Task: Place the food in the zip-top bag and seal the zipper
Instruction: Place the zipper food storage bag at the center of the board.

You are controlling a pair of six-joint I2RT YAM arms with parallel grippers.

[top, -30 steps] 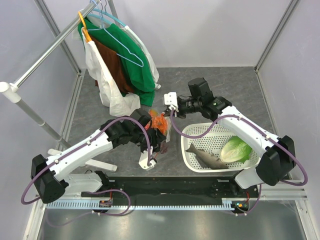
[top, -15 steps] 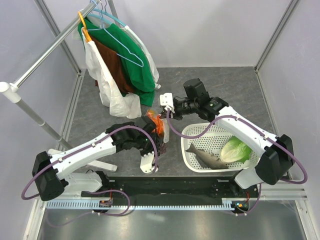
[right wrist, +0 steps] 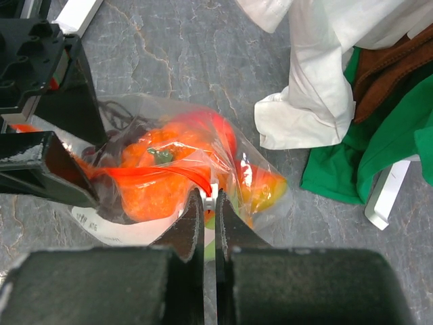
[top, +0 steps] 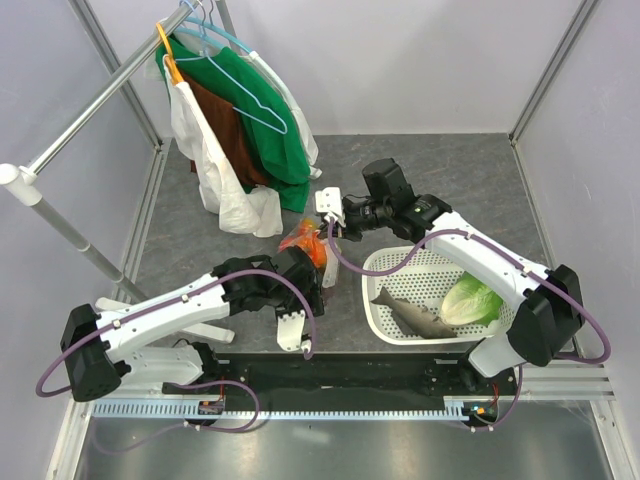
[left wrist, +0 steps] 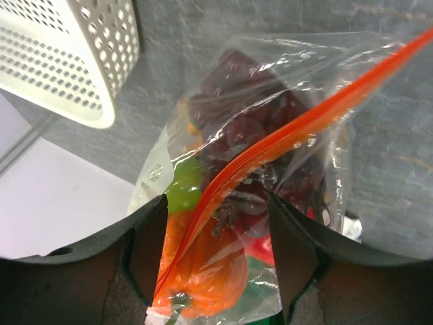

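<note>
The clear zip-top bag [top: 308, 246] hangs from my right gripper above the grey table left of the basket, holding dark purple grapes [left wrist: 237, 122], an orange piece [right wrist: 159, 172], a green apple [left wrist: 179, 196] and a red-yellow mango [right wrist: 267, 186]. Its orange-red zipper [left wrist: 298, 128] runs across the mouth. My left gripper [left wrist: 218, 261] is open, one finger on each side of the strip's near end, gripping nothing. My right gripper [right wrist: 210, 198] is shut on the white slider at the zipper's [right wrist: 149, 175] other end. More food sits in the basket: a grey fish [top: 412, 315] and green lettuce [top: 470, 300].
The white lattice basket [top: 395, 262] stands right of the bag, and its corner [left wrist: 74, 61] shows in the left wrist view. Clothes hang on a rack [top: 240, 110] at the back left, and their white and green hems [right wrist: 318, 95] lie on the table just beyond the bag.
My left gripper has opened and let go of the zipper strip, and that arm has moved down a little. The right gripper has shifted left with the slider.
</note>
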